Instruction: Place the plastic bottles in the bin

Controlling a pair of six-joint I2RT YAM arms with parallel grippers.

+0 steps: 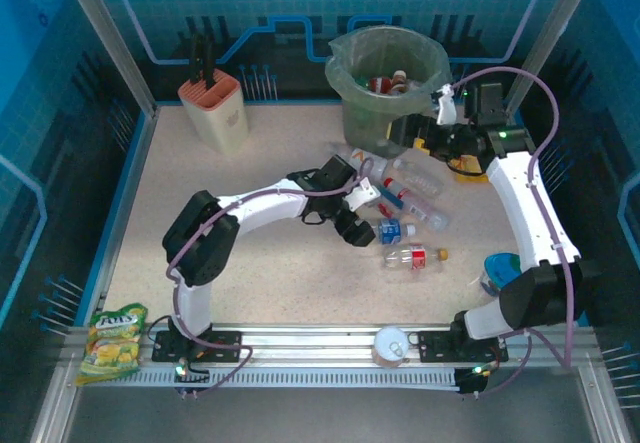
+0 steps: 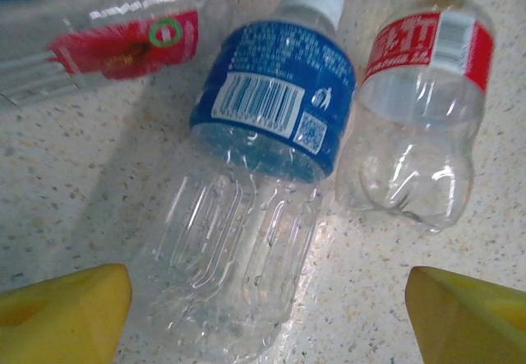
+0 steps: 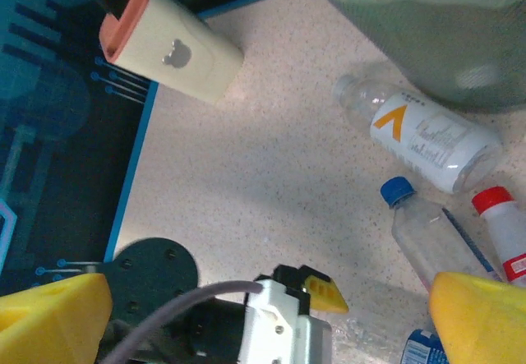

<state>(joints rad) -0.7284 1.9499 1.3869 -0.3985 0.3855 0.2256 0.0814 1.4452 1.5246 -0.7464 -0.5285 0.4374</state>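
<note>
Blue-label bottle (image 2: 263,158) lies on table (image 1: 270,283), short of bin (image 1: 375,113), between left gripper's (image 2: 263,315) wide-open, empty jaws. Slick and round: could squirt out on closing, nudging red-label bottle (image 2: 423,109). Right gripper (image 3: 267,321) wide open, empty.

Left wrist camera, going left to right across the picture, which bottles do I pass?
clear bottle with a red label → blue-labelled bottle with a white cap → red-and-white-labelled bottle with a yellowish cap
</note>
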